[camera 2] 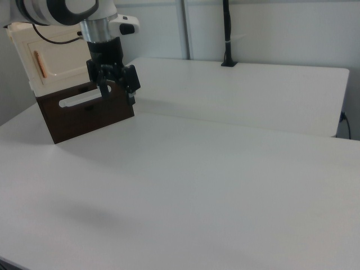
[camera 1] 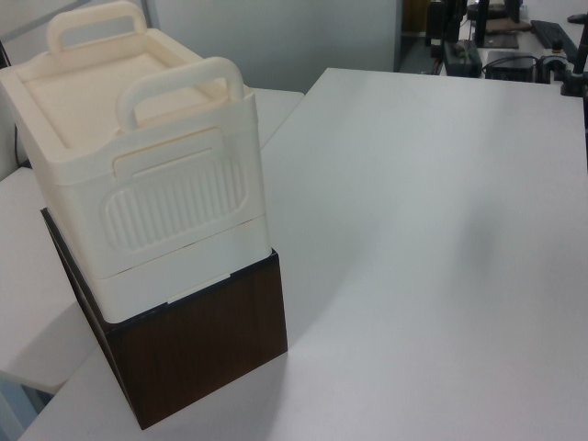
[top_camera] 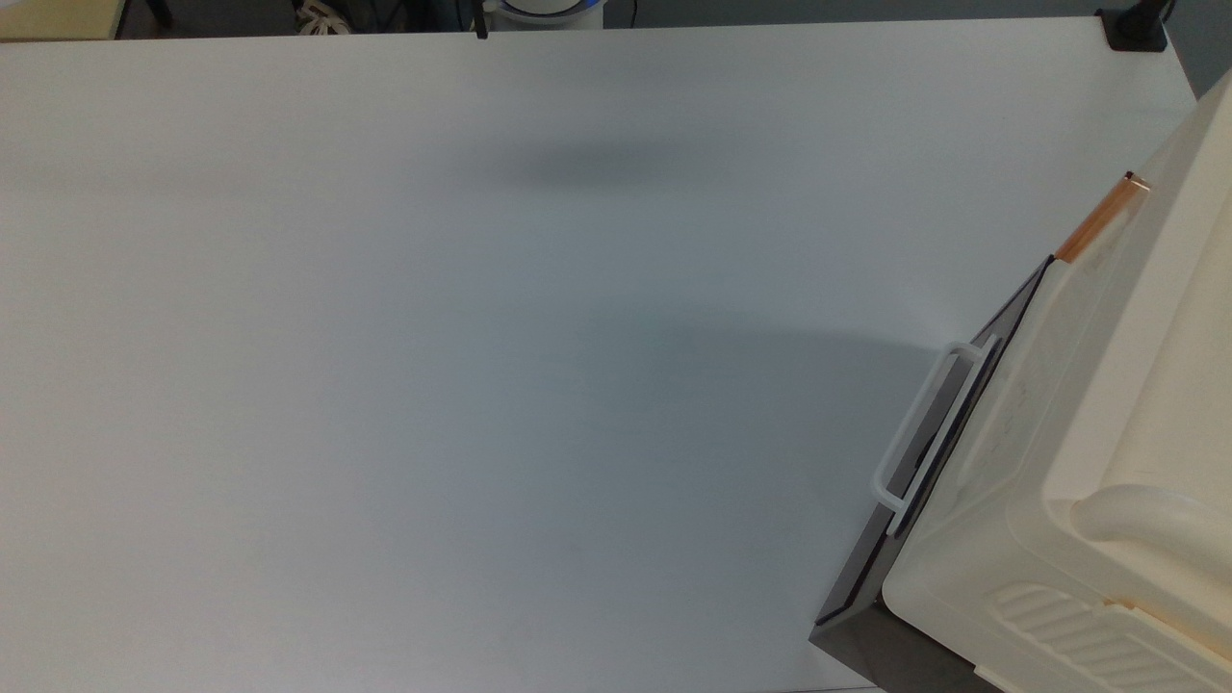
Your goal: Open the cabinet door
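— Where is the gripper (camera 2: pixel 116 90), and how far apart are its fingers?

— It hangs in the upper left of the right view, black, under the white arm (camera 2: pixel 67 11), in front of the dark brown panel (camera 2: pixel 90 115). The fingers are fully spread; nothing can be seen held between them.

— Does it touch the white bar handle (camera 2: pixel 81 99)?

— It overlaps the handle's right end in the right view, but contact cannot be judged.

— And the cabinet door (camera 2: pixel 62 56)?

— It is the cream front face above the dark panel, with a copper-orange strip (camera 2: pixel 38 63) near its left edge. It looks closed. In the top view the strip (top_camera: pixel 1102 219) sits at the right edge. The stacked units stand on the white table (top_camera: pixel 433 337).
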